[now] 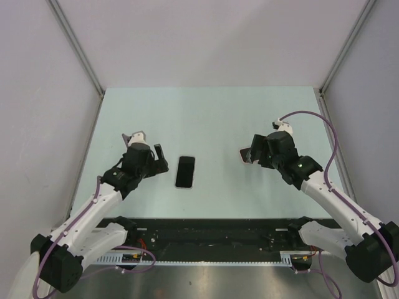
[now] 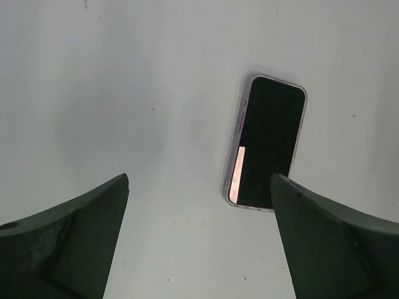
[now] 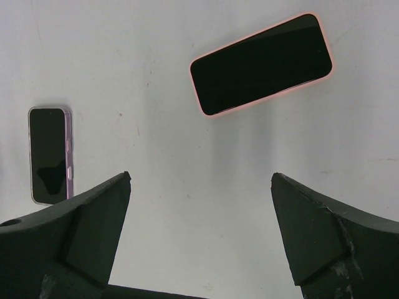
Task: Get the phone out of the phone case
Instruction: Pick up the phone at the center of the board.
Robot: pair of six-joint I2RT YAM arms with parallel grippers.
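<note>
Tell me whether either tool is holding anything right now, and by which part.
Nothing is held. The left tool and right tool are both open above the table; the purple-edged phone and pink-cased phone lie flat, untouched.

Surface [image 1: 212,118] is pale, matt and smooth with a few tiny dark specks; the metal strip [image 1: 206,280] at its near edge looks brushed, with a dull sheen. Clear-rimmed phone [image 2: 268,143] has a glossy black glass face with a bright reflection streak and a shiny translucent plastic rim; pink-rimmed phone [image 3: 262,64] has the same glossy black face and a smooth pink rim, material unclear. Left gripper [image 2: 199,180] and right gripper [image 3: 201,177] are dark matt plastic, scuffed and rough at the edges; arm shells [image 1: 93,218] are smooth white plastic with slight gloss, cables [image 1: 330,134] smooth purple sheath.
</note>
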